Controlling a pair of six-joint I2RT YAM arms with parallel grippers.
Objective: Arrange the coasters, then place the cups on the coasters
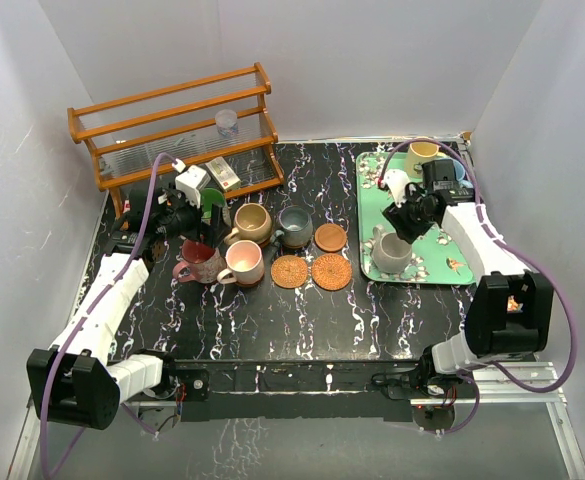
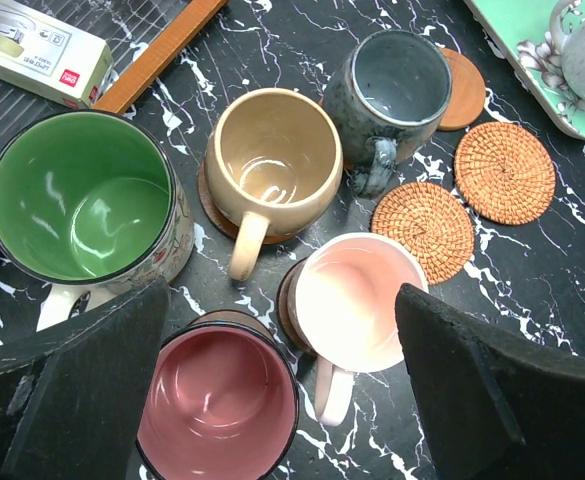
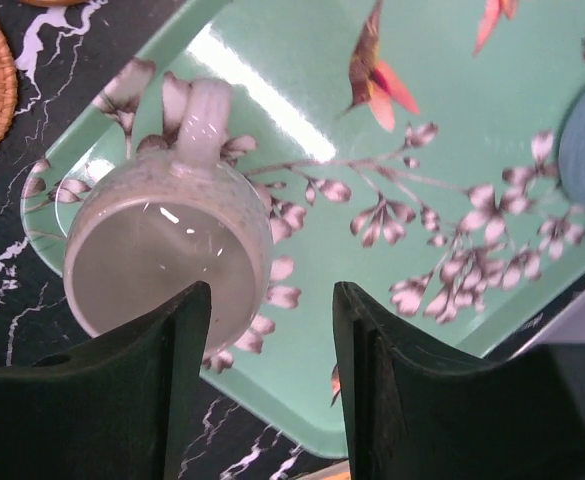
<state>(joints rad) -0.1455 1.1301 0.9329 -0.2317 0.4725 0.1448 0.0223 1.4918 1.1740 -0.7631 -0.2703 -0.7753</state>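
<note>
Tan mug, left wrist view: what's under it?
A brown wooden coaster shows as a crescent beneath the tan mug. The rest of the disc is covered by the mug.

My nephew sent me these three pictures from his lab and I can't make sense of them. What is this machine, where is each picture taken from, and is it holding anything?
These are two robot arms bolted to a black marble-patterned table. One picture looks down from above; the other two come from cameras on each wrist. The left gripper hovers open over a green mug, tan mug, grey-blue mug, pink mug and maroon mug. Two woven wicker coasters lie bare beside them. The right gripper is open over a light grey mug on a green flowered tray. Neither holds anything.
</note>
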